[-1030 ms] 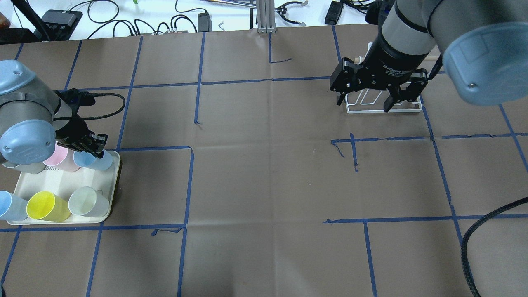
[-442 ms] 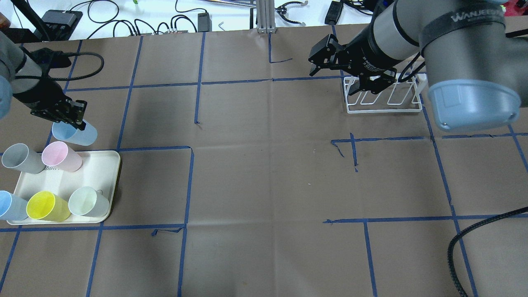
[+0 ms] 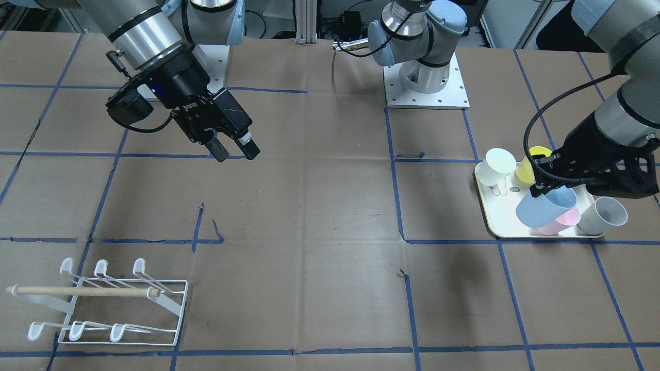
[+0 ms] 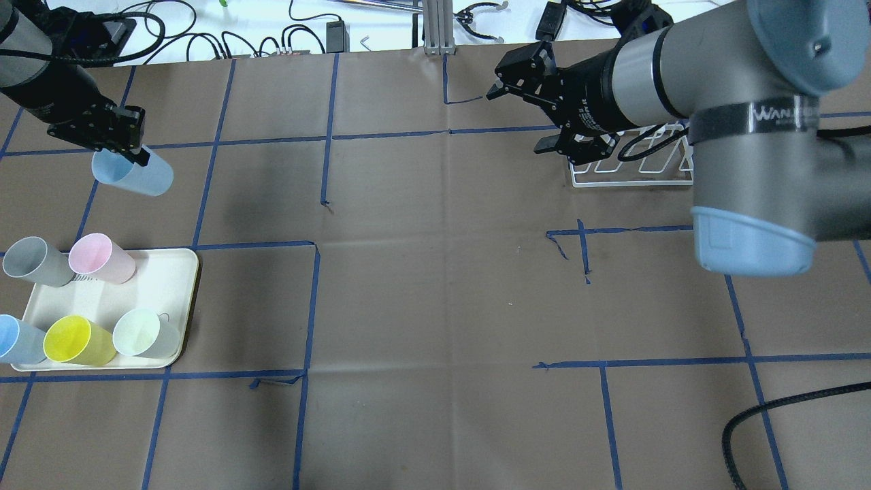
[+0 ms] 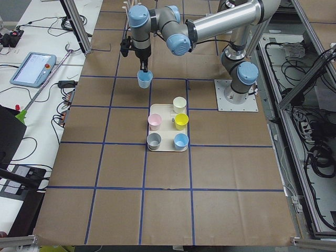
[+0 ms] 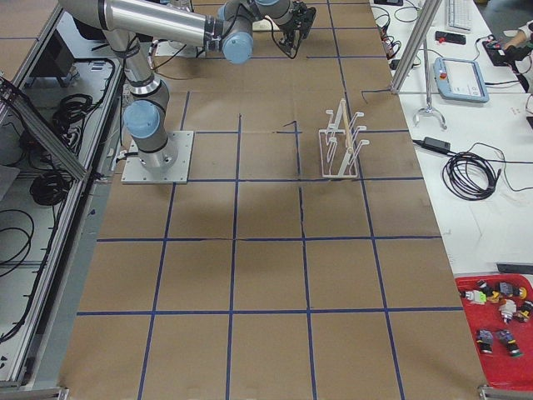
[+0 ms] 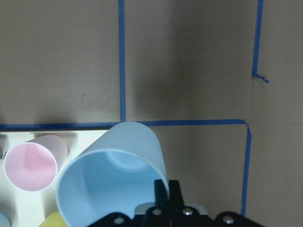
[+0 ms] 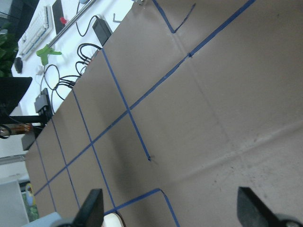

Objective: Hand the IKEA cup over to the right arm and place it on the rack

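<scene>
- left claw (image 4: 133,155) is pinched on the rim of the light-blue cup (image 4: 133,175), which is off the worktop (image 4: 442,272) and upright, mouth up
- left wrist view: fingers (image 7: 163,193) narrow, clamped on the cup wall at the near rim, with the pink cup (image 7: 31,163) to its left
- the held cup hangs past the far end of the cream tray (image 4: 178,272), toward the worktop's far edge
- front-facing view makes the cup (image 3: 546,206) look as if it sits over the tray (image 3: 495,219); the overhead and left side views show it (image 5: 144,79) beyond the tray, apart from the other cups
- tray sits near the worktop's left end and holds grey (image 4: 34,260), pink, yellow (image 4: 78,340), pale green (image 4: 145,333) and a second blue cup (image 4: 17,339), which overhangs the tray's left rim
- right claw (image 4: 516,120) is spread wide, holding nothing, raised and turned toward the left arm's side
- right wrist view shows both fingertips (image 8: 90,210) far apart, with tape grid and cables past the far edge
- rack (image 4: 633,178) stands on the right, half hidden under the right arm (image 4: 748,116) in the overhead view
- front-facing view shows the whole rack (image 3: 103,304), close to the operators' edge, wooden rod across, no cup on it
- a broad stretch of brown paper and blue tape lies between the two claws, which are well apart
</scene>
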